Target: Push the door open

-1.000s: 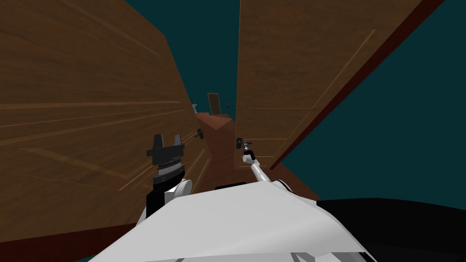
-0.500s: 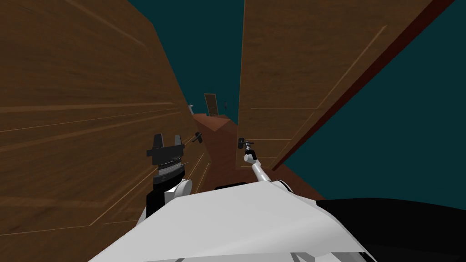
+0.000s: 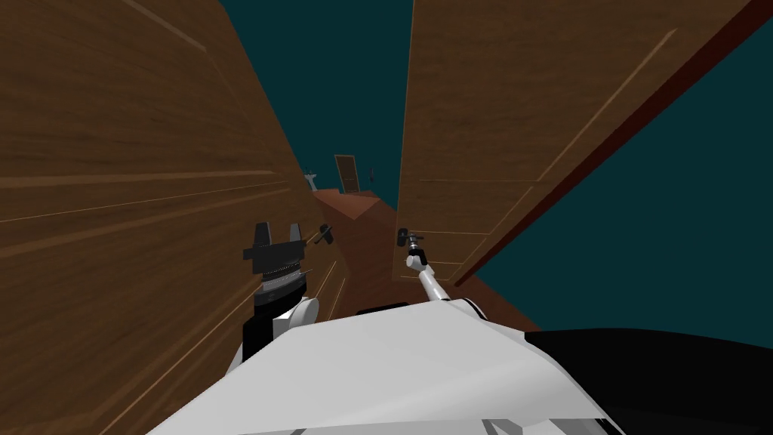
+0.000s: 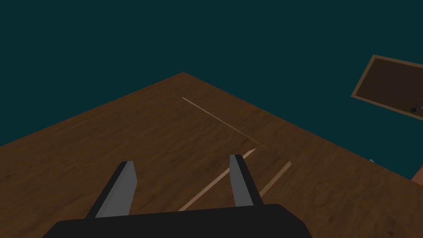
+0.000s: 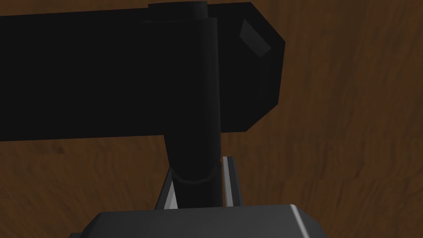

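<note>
In the head view, the door (image 3: 483, 113), brown wood with thin panel lines, rises on the right of a narrow gap. Its dark handle (image 3: 401, 236) sits low on the edge facing that gap. The right end effector (image 3: 411, 243) meets the handle at the tip of a thin, outstretched arm. Across the gap from the handle stands a second door (image 3: 136, 189), also brown wood, carrying a second handle (image 3: 326, 234). The left end effector (image 3: 275, 232) is raised just beside that second door, near the second handle. Beyond the handle, a reddish-brown floor (image 3: 362, 215) runs to a small far door (image 3: 347, 172) set in a dark teal wall (image 3: 332, 75).

In the left wrist view, the left end effector's fingers (image 4: 124, 186) stand wide apart with nothing between them. They point over the brown face of the second door.

In the right wrist view, the right end effector's fingers (image 5: 229, 177) stand on either side of the round black stem of the handle, with a slim gap showing. The handle's broad black bar crosses just past the fingertips, with the door's wood grain behind it.
</note>
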{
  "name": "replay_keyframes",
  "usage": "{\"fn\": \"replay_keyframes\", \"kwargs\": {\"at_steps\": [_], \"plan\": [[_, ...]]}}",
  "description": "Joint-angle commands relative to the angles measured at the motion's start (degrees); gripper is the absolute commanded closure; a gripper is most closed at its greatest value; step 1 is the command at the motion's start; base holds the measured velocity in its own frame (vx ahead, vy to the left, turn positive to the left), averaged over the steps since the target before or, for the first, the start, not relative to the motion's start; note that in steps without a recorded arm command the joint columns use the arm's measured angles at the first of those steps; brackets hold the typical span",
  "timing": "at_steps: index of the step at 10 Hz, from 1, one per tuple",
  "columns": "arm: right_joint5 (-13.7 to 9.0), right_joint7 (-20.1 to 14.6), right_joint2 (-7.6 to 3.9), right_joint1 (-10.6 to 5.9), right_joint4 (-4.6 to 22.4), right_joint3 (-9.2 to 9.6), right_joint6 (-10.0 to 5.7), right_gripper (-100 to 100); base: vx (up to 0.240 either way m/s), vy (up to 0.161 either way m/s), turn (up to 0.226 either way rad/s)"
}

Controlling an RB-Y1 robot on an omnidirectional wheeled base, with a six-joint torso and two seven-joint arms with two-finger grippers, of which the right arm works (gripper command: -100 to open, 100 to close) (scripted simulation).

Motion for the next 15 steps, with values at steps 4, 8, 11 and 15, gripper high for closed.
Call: {"fn": "replay_keyframes", "kwargs": {"at_steps": [4,8,11,15], "plan": [[-0.6,2.2,-0.62,-0.6,0.0,-2.8,-0.86,100,0.21,0.02,-0.051],[-1.2,4.3,-0.56,-1.31,0.6,-5.67,-1.92,100,0.2,0.023,-0.066],[-1.8,6.4,-0.02,-1.99,1.2,-8.41,-2.93,100,0.166,0.022,-0.074],[-2.4,8.5,1.02,-2.67,1.7,-11.16,-3.95,100,0.154,0.038,-0.075]]}}
